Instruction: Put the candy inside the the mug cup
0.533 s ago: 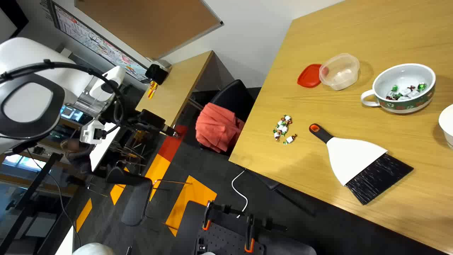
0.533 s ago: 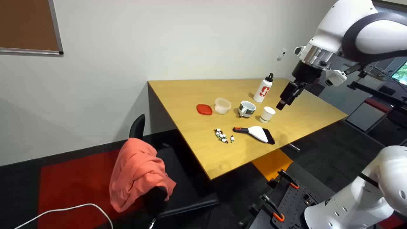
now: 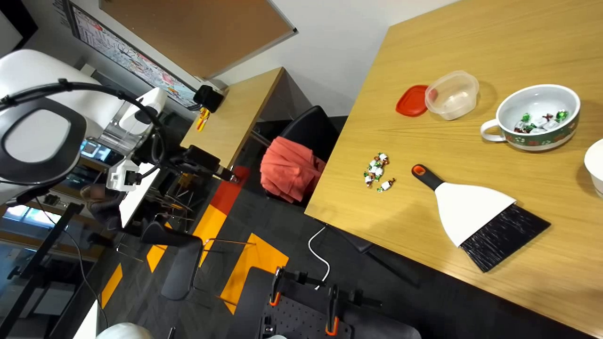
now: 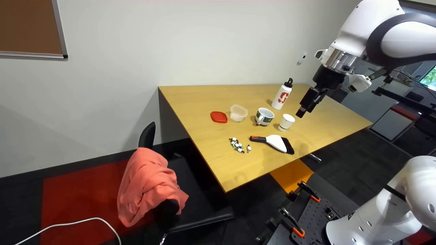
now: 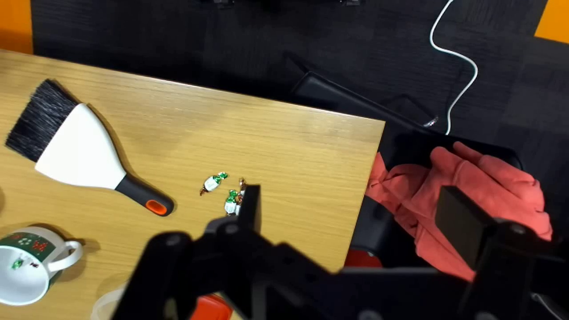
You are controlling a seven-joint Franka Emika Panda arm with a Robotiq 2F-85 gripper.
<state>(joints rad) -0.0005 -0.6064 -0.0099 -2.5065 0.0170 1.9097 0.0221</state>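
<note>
The gripper [image 5: 354, 213] hangs in the air, clear of the table [image 4: 201, 98], its fingers [image 5: 253, 206] spread wide with only air between them. As seen in an exterior view, the candy [image 4: 237, 145] lies on the near left part of the tabletop, in a cluster with one piece just to its right. I count roughly six loose pieces, though the wrappers overlap and the number is uncertain. More pieces sit inside the one mug cup [image 4: 264, 120], which stands upright farther off and to the right, its handle turned toward the near left.

There is one brush [image 4: 276, 143], lying right of the candy with its handle pointing left; one red lid [image 4: 218, 117] beyond the candy; one translucent container [image 4: 238, 117] just right of the lid; one white cup [image 4: 285, 125] right of the mug cup; and one white bottle [image 4: 282, 97] on the far right. Compared with half a second ago, the arm [image 4: 347, 32], candy and mug cup keep their places.
</note>
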